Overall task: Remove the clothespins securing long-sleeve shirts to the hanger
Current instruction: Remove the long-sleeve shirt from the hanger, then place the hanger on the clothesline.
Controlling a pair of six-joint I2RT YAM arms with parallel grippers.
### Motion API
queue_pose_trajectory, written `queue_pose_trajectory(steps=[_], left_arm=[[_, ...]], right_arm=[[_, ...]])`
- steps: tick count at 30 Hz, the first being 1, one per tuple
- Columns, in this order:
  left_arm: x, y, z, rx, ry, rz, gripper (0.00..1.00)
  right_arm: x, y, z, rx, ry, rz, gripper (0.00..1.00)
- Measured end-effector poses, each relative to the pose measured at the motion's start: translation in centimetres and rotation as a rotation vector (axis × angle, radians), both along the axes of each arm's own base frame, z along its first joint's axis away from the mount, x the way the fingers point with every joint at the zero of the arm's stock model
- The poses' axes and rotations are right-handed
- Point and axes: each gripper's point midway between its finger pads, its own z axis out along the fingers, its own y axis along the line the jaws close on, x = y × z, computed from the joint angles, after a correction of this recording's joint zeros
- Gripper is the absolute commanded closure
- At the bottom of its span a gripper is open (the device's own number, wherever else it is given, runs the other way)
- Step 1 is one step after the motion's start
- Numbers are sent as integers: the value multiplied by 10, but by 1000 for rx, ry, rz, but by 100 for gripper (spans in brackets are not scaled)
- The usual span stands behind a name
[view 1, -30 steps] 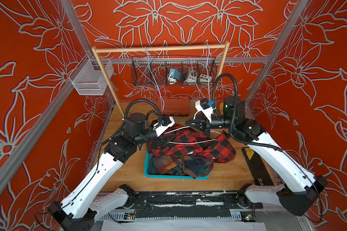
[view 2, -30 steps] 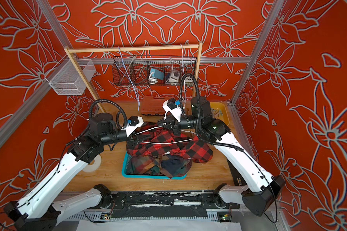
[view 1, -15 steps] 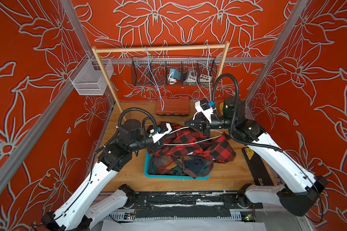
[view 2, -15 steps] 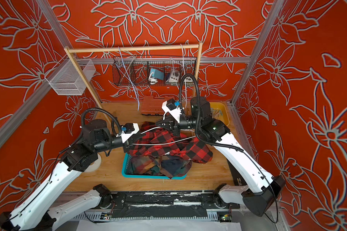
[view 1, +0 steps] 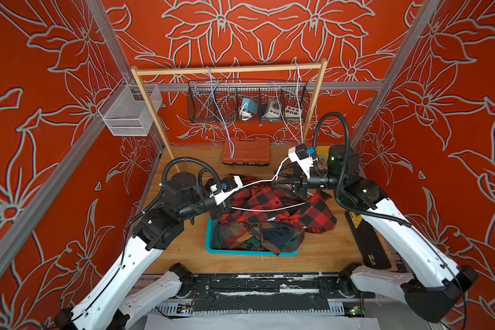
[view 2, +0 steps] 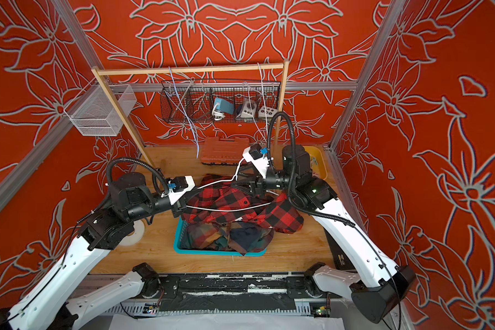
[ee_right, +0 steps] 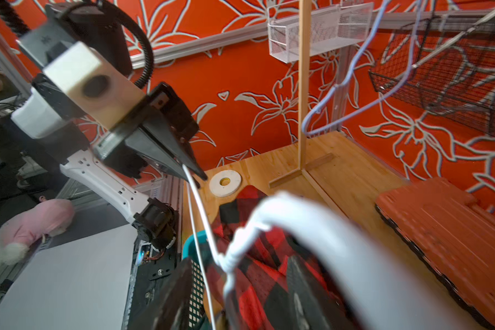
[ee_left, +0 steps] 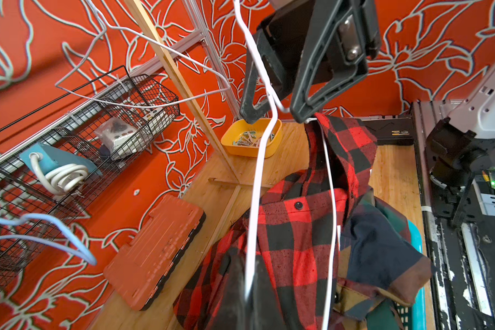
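The hanger runs from left fingers, clamped on its end, to right fingers, apart around its neck.

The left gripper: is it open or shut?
Shut: in the right wrist view the left gripper pinches the white hanger, jaws together.

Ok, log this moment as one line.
left gripper: shut on hanger end | right gripper: open at hanger neck | red-and-black shirt: off hanger, over basket | clothespins: in yellow tray
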Motion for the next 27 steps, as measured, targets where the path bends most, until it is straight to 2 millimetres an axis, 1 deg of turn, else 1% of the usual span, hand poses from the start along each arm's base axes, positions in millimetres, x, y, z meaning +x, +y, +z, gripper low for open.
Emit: queue_pose_trajectory(steps=[1, 3, 4, 5, 6, 9, 11, 19, 21, 23, 27], left_arm=[[1, 2, 0, 4, 3, 13, 100], [7, 18, 5, 4, -10, 104, 100], [10, 25, 10, 0, -23, 144, 100], [9, 30, 16, -7, -40, 166, 100], [8, 34, 21, -14, -56, 181, 100], [5, 40, 27, -28, -75, 209, 100], [6, 41, 29, -33, -79, 217, 100], [11, 40, 27, -40, -58, 230, 100], [9, 42, 33, -52, -69, 236, 100], [5, 46, 45, -73, -91, 247, 100], [-2, 60, 64, -116, -132, 301, 100]], right_arm=[[5, -9, -3, 2, 20, -37, 42], [23, -40, -5, 9, 43, -168, 41], [29, -52, -3, 15, 42, -218, 41], [31, -63, -1, 24, 39, -259, 41], [29, -68, 2, 34, 35, -277, 41], [16, -72, 10, 57, 22, -275, 41], [13, -71, 15, 69, 10, -266, 41], [14, -71, 14, 71, 18, -262, 41], [14, -71, 13, 69, 23, -263, 41], [14, -71, 13, 68, 24, -264, 41], [15, -71, 12, 67, 26, -265, 41]])
